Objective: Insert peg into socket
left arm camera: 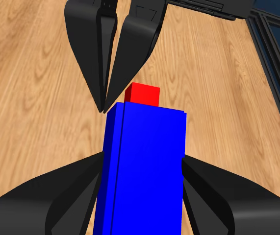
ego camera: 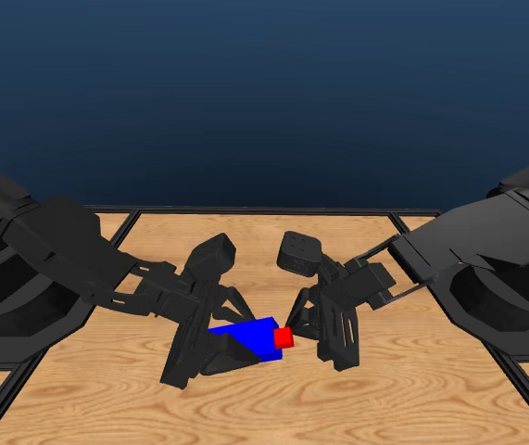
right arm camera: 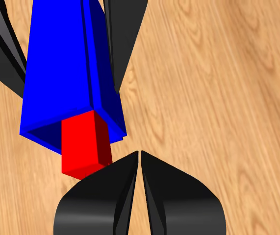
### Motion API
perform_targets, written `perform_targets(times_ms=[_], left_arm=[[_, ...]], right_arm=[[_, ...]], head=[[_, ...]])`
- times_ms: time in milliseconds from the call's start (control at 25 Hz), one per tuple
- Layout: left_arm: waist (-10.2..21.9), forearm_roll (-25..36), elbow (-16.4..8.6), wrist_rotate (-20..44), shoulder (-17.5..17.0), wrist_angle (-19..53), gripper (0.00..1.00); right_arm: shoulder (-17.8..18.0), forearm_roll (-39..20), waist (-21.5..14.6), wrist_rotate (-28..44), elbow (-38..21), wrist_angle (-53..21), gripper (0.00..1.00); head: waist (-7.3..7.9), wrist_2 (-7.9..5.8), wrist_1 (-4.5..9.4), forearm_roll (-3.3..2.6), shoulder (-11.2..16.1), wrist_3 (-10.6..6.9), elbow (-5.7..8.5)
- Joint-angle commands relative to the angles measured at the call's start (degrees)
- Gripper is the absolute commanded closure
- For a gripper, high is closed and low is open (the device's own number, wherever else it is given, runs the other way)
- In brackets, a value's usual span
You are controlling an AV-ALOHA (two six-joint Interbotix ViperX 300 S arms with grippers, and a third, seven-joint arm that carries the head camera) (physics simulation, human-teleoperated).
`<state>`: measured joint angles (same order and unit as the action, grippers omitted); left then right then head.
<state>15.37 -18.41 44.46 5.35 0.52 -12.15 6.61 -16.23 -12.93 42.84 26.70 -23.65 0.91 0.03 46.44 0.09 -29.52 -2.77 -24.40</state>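
Note:
The blue socket (ego camera: 245, 336) is clamped between the jaws of my left gripper (ego camera: 222, 350) and held just above the table. In the left wrist view the socket (left arm camera: 144, 166) fills the gap between the two jaws. The red peg (ego camera: 283, 337) sits inside the socket's open end, and only a short stub sticks out (right arm camera: 83, 144). My right gripper (right arm camera: 139, 156) is shut with its jaws pressed together and nothing between them. Its tips lie just beside the peg's free end (left arm camera: 143, 94), apart from it or barely touching.
The wooden table (ego camera: 384, 399) lies under both grippers, with dark frame rails along its far edge and sides. The left arm's black jaws (right arm camera: 125, 39) flank the socket (right arm camera: 61, 73) in the right wrist view.

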Motion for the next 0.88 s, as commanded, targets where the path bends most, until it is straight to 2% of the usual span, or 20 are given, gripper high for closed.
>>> perform_targets(times_ms=[40, 80, 120, 240, 280, 480, 520, 560, 600, 640, 680, 840, 880], left_arm=[[-1.13, 4.39, -3.43, 4.27, -0.28, 4.89, 1.0], [-1.33, 5.05, -3.41, 4.88, 0.37, 5.83, 1.0], [-1.46, 6.57, -4.92, 6.54, 0.3, 7.4, 1.0], [-1.96, 9.41, -5.19, 9.35, -0.02, 9.97, 1.0], [-2.09, 8.66, -5.56, 8.66, -0.34, 9.26, 1.0], [-2.8, 14.33, -6.51, 15.28, -0.31, 14.05, 1.0], [-2.4, 16.88, -6.99, 17.65, -0.2, 15.96, 1.0], [-2.37, 16.88, -6.7, 17.82, -0.13, 14.89, 1.0], [-1.81, 17.67, -6.93, 18.12, -1.37, 16.15, 1.0], [-2.1, 18.25, -7.03, 19.49, -0.37, 16.58, 1.0], [-2.0, 18.85, -7.36, 20.32, -0.68, 16.93, 1.0], [-1.45, 20.23, -6.39, 22.89, -1.13, 18.09, 1.0], [-1.33, 20.92, -6.82, 24.02, -1.83, 18.04, 1.0]], right_arm=[[0.51, 1.95, 0.91, -2.41, -1.55, 5.83, 1.0], [1.14, 2.35, 0.87, -2.57, -1.88, 6.33, 1.0], [1.29, 3.04, 0.93, -3.23, -1.94, 7.21, 1.0], [2.9, 4.61, 1.06, -4.08, -2.5, 9.39, 1.0], [3.31, 4.4, 0.96, -3.66, -3.0, 9.3, 1.0], [5.07, 7.6, 1.21, -6.64, -3.68, 12.72, 1.0], [5.39, 7.73, 1.18, -6.84, -4.03, 12.99, 1.0], [5.42, 7.71, 1.19, -6.63, -4.26, 13.06, 1.0], [6.06, 7.44, 1.16, -6.46, -4.33, 11.97, 1.0], [5.76, 7.84, 1.39, -6.72, -3.48, 11.25, 1.0], [6.82, 7.86, 1.55, -6.78, -3.89, 11.26, 1.0], [5.61, 8.85, 2.38, -5.89, 0.12, 12.49, 1.0], [5.51, 9.33, 2.24, -5.64, 1.1, 13.2, 1.0]], head=[[-0.27, 0.06, -0.55, -0.02, -0.01, 0.37, 0.63], [-0.38, 0.08, -0.56, -0.04, 0.03, 0.43, 0.64], [-0.43, 0.09, -0.58, -0.05, 0.06, 0.47, 0.65], [-0.74, 0.14, -0.51, -0.11, 0.17, 0.77, 0.72], [-0.8, 0.14, -0.51, -0.13, 0.19, 0.75, 0.73], [-0.72, 0.13, -0.54, -0.1, 0.21, 0.94, 0.77], [-0.67, 0.17, -0.48, -0.08, 0.21, 0.91, 0.78], [-0.59, 0.13, -0.51, -0.06, 0.26, 0.91, 0.8], [-0.48, 0.11, -0.45, -0.04, 0.25, 0.83, 0.81], [-0.34, 0.08, -0.51, -0.01, 0.2, 0.73, 0.78], [-0.15, 0.08, -0.52, 0.04, 0.14, 0.62, 0.76], [0.65, -0.22, -0.54, 0.19, -0.03, 0.45, 0.72], [0.86, -0.33, -0.59, 0.22, -0.04, 0.44, 0.71]])
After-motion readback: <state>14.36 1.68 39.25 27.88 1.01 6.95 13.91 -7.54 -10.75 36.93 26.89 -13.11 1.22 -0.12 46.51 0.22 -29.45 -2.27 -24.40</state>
